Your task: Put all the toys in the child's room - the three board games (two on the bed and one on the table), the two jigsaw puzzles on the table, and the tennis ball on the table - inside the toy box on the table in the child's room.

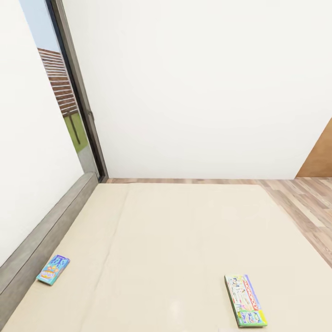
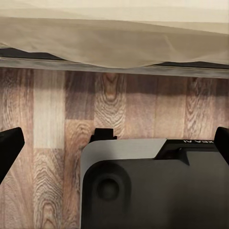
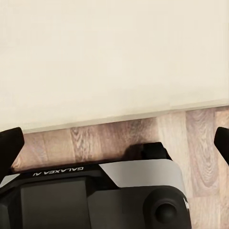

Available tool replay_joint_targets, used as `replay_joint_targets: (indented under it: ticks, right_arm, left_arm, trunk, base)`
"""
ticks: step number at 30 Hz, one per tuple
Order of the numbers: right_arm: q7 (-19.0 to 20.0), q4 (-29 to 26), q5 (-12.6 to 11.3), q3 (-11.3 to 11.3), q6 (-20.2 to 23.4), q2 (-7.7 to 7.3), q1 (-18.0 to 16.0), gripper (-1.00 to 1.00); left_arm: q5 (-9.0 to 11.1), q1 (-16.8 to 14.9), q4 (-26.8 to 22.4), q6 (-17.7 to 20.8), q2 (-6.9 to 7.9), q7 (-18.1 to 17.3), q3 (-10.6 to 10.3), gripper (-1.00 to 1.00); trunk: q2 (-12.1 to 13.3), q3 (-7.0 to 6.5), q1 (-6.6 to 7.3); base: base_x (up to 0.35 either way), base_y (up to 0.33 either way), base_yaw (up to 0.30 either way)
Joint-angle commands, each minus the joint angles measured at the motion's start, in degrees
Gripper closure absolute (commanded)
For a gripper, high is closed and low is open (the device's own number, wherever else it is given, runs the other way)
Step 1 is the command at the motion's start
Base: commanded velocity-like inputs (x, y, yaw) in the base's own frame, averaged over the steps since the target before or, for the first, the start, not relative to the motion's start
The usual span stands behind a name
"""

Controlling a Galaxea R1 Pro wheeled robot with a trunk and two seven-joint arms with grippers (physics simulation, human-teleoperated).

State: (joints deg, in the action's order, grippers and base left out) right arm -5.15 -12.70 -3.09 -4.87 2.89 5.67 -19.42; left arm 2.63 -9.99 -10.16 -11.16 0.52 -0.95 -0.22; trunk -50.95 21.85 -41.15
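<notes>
Bed [image 1: 175, 240] with cream cover takes most of the head view. Two board games lie flat on it, well apart: blue board game [image 1: 53, 269] near the bed's left edge by the grey headboard [image 1: 41, 240], long green board game [image 1: 245, 300] toward the bed's near right corner. Left end effector [image 2: 114, 143] released, fingers spread wide, nothing between, over wood floor [image 2: 109, 100] beside the bed edge. Right end effector [image 3: 114, 143] released too, empty, by the bed's side.

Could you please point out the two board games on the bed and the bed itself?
Blue board game [image 1: 53, 269], head view, middle of its lid.
Long green board game [image 1: 245, 300], head view, middle of its lid.
Bed [image 1: 175, 240], head view, bare cover.
</notes>
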Motion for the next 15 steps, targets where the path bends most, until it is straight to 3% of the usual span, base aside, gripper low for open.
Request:
replay_joint_targets:
  ticks: [1,9,15]
  right_arm:
    - [-0.08,-0.14,-0.33,-0.26,0.27,0.04,0.0,-1.0]
    - [-0.05,-0.14,-0.34,-0.23,0.27,0.04,0.0,-1.0]
    - [-0.04,-0.15,-0.34,-0.22,0.27,0.04,0.0,-1.0]
  left_arm:
    - [0.27,-0.03,0.05,-0.18,0.01,-0.1,-0.04,-1.0]
    - [0.27,-0.03,0.05,-0.15,0.02,-0.1,-0.01,-1.0]
    - [0.27,-0.03,0.05,-0.1,0.01,-0.1,-0.03,-1.0]
  trunk:
    - [-0.04,0.06,0.0]
    - [-0.04,0.06,0.0]
    - [-0.04,0.06,0.0]
  base:
    - [0.0,0.003,0.0]
    - [0.0,0.008,0.0]
    - [0.0,0.116,0.0]
